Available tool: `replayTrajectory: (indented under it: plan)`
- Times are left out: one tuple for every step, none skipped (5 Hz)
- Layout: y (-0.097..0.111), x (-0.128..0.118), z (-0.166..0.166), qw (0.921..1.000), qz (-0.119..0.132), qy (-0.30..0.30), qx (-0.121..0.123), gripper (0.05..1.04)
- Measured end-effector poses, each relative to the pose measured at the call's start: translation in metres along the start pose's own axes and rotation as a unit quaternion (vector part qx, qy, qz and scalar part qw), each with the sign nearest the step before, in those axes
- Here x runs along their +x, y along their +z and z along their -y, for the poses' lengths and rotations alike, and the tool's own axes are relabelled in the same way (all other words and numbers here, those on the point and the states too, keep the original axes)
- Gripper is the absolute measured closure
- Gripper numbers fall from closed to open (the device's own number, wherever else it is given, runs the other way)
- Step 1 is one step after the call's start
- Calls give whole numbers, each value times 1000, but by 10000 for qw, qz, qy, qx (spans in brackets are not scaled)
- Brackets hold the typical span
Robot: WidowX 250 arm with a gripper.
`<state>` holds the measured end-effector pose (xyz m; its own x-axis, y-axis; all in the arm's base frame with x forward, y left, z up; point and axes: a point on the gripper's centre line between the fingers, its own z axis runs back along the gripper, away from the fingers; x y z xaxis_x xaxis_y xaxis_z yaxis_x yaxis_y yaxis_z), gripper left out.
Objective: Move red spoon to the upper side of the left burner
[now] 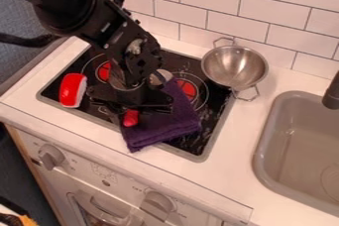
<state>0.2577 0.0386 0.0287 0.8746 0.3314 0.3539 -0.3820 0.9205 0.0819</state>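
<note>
- Spoon [131, 117], I judge: right below my claw [130, 114]; left burner [103, 72] up-left in view.
- Long axis unclear.
- Can't tell if claw's spread or pinching.

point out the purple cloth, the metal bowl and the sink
Purple cloth [169, 128]: camera view, on its lower part.
Metal bowl [234, 66]: camera view, on its inside.
Sink [298, 145]: camera view, on the bare inside of its basin.
</note>
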Motion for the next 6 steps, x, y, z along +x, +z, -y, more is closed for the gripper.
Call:
replayTrajectory:
  plan:
    - [0, 0, 0, 10000, -4, 17, 8, 666]
    - [0, -2, 0, 10000, -48, 22, -8, 668]
    - [6, 1, 1, 9999, 6, 93, -78, 699]
    - [19, 11, 2, 9995, 134, 262, -131, 705]
    - [37, 26, 5, 9979, 361, 449, -287, 705]
    - [47, 45, 0, 9928, 505, 1060, -225, 705]
